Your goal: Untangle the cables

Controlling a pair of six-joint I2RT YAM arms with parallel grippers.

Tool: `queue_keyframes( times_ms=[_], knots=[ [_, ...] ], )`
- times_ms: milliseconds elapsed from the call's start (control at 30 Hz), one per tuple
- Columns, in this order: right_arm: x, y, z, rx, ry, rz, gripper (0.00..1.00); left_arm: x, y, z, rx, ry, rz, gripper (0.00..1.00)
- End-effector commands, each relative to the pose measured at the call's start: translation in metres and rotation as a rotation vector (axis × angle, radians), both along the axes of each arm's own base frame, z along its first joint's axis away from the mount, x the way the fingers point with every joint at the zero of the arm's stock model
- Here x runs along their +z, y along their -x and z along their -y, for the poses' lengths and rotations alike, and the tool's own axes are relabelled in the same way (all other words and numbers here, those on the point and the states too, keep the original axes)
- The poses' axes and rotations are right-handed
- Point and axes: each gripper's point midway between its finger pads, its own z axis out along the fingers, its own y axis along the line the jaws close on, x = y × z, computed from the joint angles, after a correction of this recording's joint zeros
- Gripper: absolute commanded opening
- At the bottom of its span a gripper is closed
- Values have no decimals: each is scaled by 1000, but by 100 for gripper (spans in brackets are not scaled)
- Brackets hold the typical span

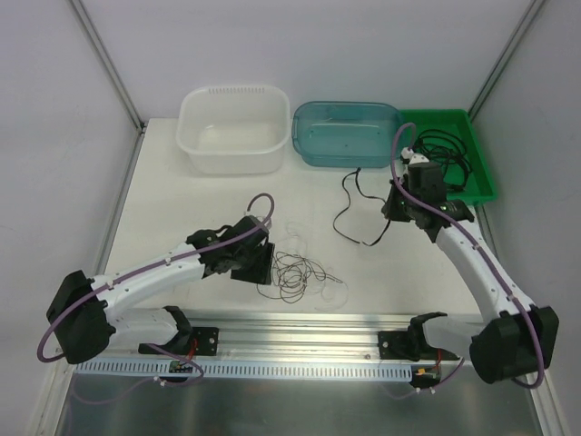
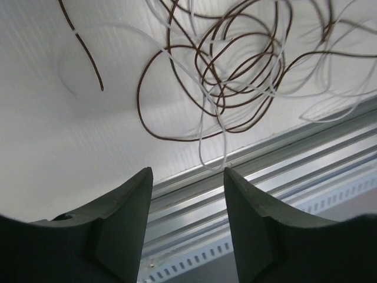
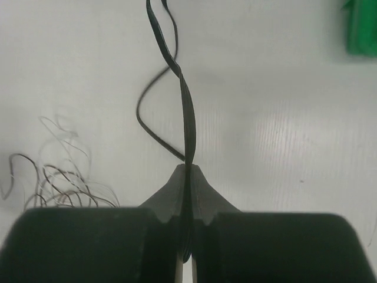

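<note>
Along the far edge of the table (image 1: 182,218), three containers are sitting side by side: a white tub (image 1: 233,156), a translucent teal bin (image 1: 345,154) and a green tray (image 1: 484,177). The tub is showing only its plain white floor. The teal bin is holding nothing. The green tray is holding a bundle of looping black cords (image 1: 454,150), partly hidden by the right arm, so I cannot count them.

Two groups of cables are lying on the open table. One black cable (image 1: 335,222) is curving in front of the teal bin, and the right gripper (image 1: 393,216) is pinching it: in the right wrist view the jaws are pressing together on the flat black strand (image 3: 188,112), which is twisting away over the table.

Near the middle, well apart from that cable, a loose tangle (image 1: 292,268) is resting just in front of the left gripper (image 1: 257,266). The left wrist view is showing it made of a thin brown wire (image 2: 141,106) coiling several times and a thin white cord (image 2: 200,141) weaving through it. The left gripper's two fingers are standing apart, holding nothing, hovering near the metal rail (image 2: 283,159) with the tangle lying beyond the tips.
</note>
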Motion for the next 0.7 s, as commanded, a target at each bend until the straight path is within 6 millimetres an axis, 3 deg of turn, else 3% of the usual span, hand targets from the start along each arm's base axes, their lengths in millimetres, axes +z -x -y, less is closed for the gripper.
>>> queue_keyframes(
  times_ms=[0,133,233,400,567,667],
  knots=[
    [-47,6,-18,57,-23,-157,1,43,-27,5,6,90,79,53],
    [-89,11,-35,120,27,-296,4,72,-50,1,16,144,118,73],
    [-103,8,-52,173,62,-328,8,97,-68,-8,24,160,170,85],
    [-117,0,-71,239,101,-356,17,122,-94,-29,47,147,256,87],
    [-131,2,-84,299,145,-396,36,123,-117,-64,109,39,349,86],
    [-138,1,-87,312,183,-405,45,115,-126,-87,124,-73,402,86]
  ],
)
